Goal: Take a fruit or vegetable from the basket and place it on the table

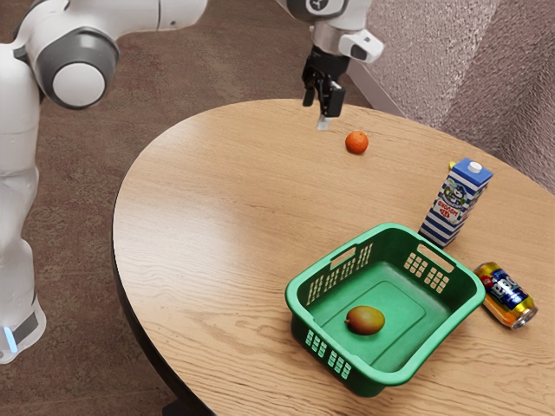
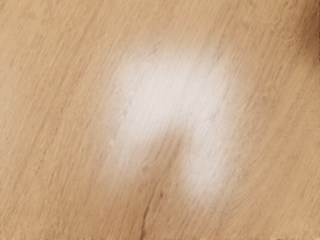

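Note:
The gripper [image 1: 320, 104] is above the far part of the table in the exterior view, its fingers apart with nothing visible between them. An orange [image 1: 356, 142] rests on the tabletop, a little to the exterior view's right of the gripper. Well away from the hand is the green basket [image 1: 392, 378], with a reddish-green mango-like fruit [image 1: 365, 320] lying on its floor. In the wrist view, the wooden table [image 2: 60, 120] lies under the hand with a bright reflection on it.
A blue-and-white striped carton [image 1: 455, 204] stands behind the basket, with a bit of something yellow [image 1: 452, 165] showing behind it. A can [image 1: 507, 295] lies on its side by the basket. The round table [image 1: 208, 217] has its curved edge on the exterior view's left.

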### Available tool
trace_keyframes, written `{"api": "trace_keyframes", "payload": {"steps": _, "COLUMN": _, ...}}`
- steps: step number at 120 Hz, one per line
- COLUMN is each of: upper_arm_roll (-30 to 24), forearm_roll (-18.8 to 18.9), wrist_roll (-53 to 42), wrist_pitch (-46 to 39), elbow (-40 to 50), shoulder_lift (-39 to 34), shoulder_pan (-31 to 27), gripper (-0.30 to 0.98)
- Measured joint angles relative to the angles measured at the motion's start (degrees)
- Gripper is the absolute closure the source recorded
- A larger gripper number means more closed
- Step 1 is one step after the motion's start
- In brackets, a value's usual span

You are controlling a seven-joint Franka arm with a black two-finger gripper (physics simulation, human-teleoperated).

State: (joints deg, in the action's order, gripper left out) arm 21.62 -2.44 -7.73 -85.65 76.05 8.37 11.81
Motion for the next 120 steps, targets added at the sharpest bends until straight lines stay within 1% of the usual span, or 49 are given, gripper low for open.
{"api": "trace_keyframes", "payload": {"steps": 14, "upper_arm_roll": 0.0, "forearm_roll": 0.0, "wrist_roll": -2.0, "wrist_pitch": -0.2, "elbow": 0.1, "shoulder_lift": 0.1, "shoulder_pan": 0.0, "gripper": 0.00}}
{"api": "trace_keyframes", "payload": {"steps": 28, "upper_arm_roll": -1.0, "forearm_roll": -1.1, "wrist_roll": -8.4, "wrist_pitch": -1.3, "elbow": -1.2, "shoulder_lift": 1.9, "shoulder_pan": 0.0, "gripper": 0.00}}
{"api": "trace_keyframes", "payload": {"steps": 31, "upper_arm_roll": -3.1, "forearm_roll": -1.1, "wrist_roll": -9.9, "wrist_pitch": -1.4, "elbow": -2.2, "shoulder_lift": 1.8, "shoulder_pan": -0.6, "gripper": 0.00}}
{"api": "trace_keyframes", "payload": {"steps": 35, "upper_arm_roll": -8.8, "forearm_roll": -0.4, "wrist_roll": -11.7, "wrist_pitch": -1.6, "elbow": -3.3, "shoulder_lift": 1.6, "shoulder_pan": -1.2, "gripper": 0.00}}
{"api": "trace_keyframes", "payload": {"steps": 39, "upper_arm_roll": -14.4, "forearm_roll": 0.6, "wrist_roll": -13.3, "wrist_pitch": -1.9, "elbow": -3.7, "shoulder_lift": 1.6, "shoulder_pan": 0.0, "gripper": 0.00}}
{"api": "trace_keyframes", "payload": {"steps": 45, "upper_arm_roll": -20.0, "forearm_roll": 1.6, "wrist_roll": -15.4, "wrist_pitch": -2.5, "elbow": -3.9, "shoulder_lift": 1.7, "shoulder_pan": 1.8, "gripper": 0.00}}
{"api": "trace_keyframes", "payload": {"steps": 55, "upper_arm_roll": -25.8, "forearm_roll": 3.5, "wrist_roll": -18.7, "wrist_pitch": -3.3, "elbow": -4.3, "shoulder_lift": 2.8, "shoulder_pan": 1.7, "gripper": 0.00}}
{"api": "trace_keyframes", "payload": {"steps": 72, "upper_arm_roll": -32.1, "forearm_roll": 5.3, "wrist_roll": -23.9, "wrist_pitch": -4.2, "elbow": -3.8, "shoulder_lift": 5.9, "shoulder_pan": 1.7, "gripper": 0.00}}
{"api": "trace_keyframes", "payload": {"steps": 83, "upper_arm_roll": -33.5, "forearm_roll": 5.8, "wrist_roll": -26.8, "wrist_pitch": -5.7, "elbow": 0.1, "shoulder_lift": 5.7, "shoulder_pan": 3.3, "gripper": 0.00}}
{"api": "trace_keyframes", "payload": {"steps": 97, "upper_arm_roll": -33.2, "forearm_roll": 5.8, "wrist_roll": -29.7, "wrist_pitch": -8.4, "elbow": 5.4, "shoulder_lift": 5.3, "shoulder_pan": 4.1, "gripper": 0.00}}
{"api": "trace_keyframes", "payload": {"steps": 108, "upper_arm_roll": -29.7, "forearm_roll": 5.5, "wrist_roll": -31.8, "wrist_pitch": -10.1, "elbow": 5.7, "shoulder_lift": 6.5, "shoulder_pan": 4.0, "gripper": 0.00}}
{"api": "trace_keyframes", "payload": {"steps": 120, "upper_arm_roll": -28.6, "forearm_roll": 5.3, "wrist_roll": -33.9, "wrist_pitch": -11.3, "elbow": 3.3, "shoulder_lift": 9.0, "shoulder_pan": 4.6, "gripper": 0.00}}
